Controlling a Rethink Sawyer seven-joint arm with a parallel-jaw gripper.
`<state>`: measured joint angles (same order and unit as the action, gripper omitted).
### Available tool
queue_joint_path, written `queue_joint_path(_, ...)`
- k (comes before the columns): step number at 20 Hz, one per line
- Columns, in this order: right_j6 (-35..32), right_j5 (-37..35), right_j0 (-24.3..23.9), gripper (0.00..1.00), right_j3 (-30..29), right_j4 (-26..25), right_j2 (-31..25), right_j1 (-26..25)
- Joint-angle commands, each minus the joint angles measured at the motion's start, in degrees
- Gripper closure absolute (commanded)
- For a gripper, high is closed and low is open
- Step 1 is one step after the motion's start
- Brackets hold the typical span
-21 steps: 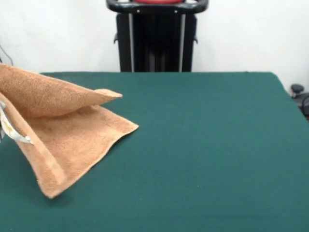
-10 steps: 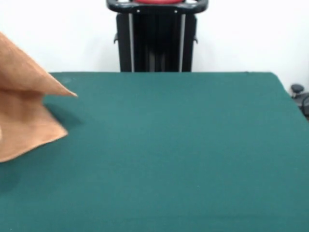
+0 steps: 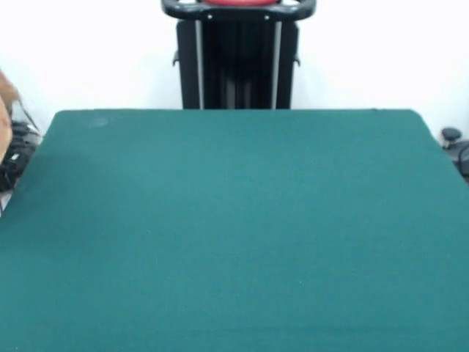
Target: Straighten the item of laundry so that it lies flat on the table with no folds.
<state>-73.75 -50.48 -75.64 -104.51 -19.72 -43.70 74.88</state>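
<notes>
Only a thin orange-tan sliver of the item of laundry (image 3: 4, 110) shows, at the left edge of the front view. It is off the table's left side and above the level of its top. The dark green table (image 3: 234, 220) has nothing lying on it. No gripper or arm shows in this view.
Dark cables and gear (image 3: 18, 154) lie beyond the table's left edge. A black object (image 3: 456, 147) sits past the right edge. A white wall stands behind the table.
The towel, hanging over the table's left part a second ago, has been pulled left and up, off the table, until only a sliver shows at the picture's edge.
</notes>
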Motion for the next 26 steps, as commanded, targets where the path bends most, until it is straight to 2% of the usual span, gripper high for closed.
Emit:
queue_joint_path(1,15.6,-4.6,3.6,1.00,-14.0,5.4,-1.4,9.4)
queue_joint_path(6,14.3,-2.3,6.2,1.00,-18.7,9.0,1.2,14.1)
queue_joint_path(10,11.7,-1.3,10.5,1.00,-22.4,11.5,4.9,17.5)
queue_joint_path(16,6.8,-2.5,17.5,1.00,-25.1,12.6,10.5,20.9)
queue_joint_path(22,0.9,-2.8,22.7,1.00,-25.2,10.8,13.9,20.7)
queue_joint_path(26,-4.1,-1.5,25.6,1.00,-25.2,9.6,15.3,18.7)
